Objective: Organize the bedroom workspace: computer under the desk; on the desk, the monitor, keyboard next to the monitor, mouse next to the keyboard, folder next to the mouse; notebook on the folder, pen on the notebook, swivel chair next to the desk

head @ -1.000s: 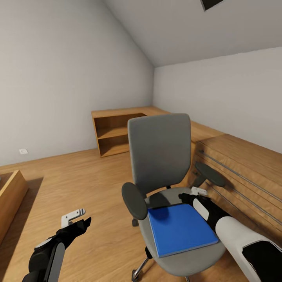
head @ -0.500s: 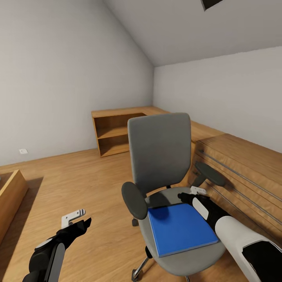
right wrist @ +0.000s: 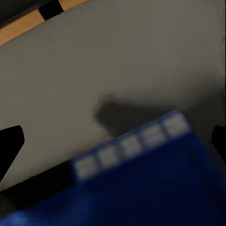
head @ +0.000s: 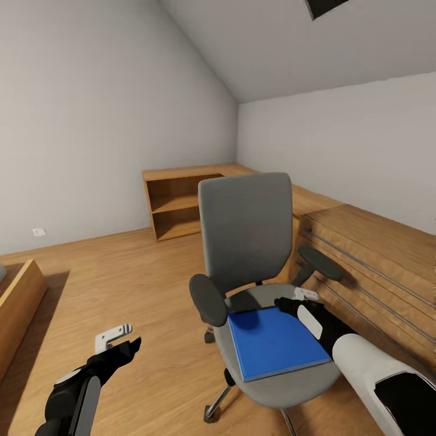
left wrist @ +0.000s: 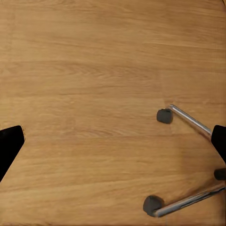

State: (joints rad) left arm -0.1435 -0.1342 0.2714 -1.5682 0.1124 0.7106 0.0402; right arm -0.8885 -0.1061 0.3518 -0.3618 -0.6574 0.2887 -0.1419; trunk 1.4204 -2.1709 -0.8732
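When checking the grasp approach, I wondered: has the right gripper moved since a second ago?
Yes, slightly: against the folder, the right gripper now sits nearer its far corner, though the whole view shifted, so the camera moved too.

Left tool (head: pixel 115 337) hangs low with fingers spread; right tool (head: pixel 297 301) reaches forward, fingers parted.

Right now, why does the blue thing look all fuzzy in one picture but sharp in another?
In the right wrist view the folder is very close to the camera, so its edge is blurred and dim, with a dark shadow on the grey seat beside it. In the head view the folder is farther off and evenly lit, so its edges on the swivel chair look crisp.
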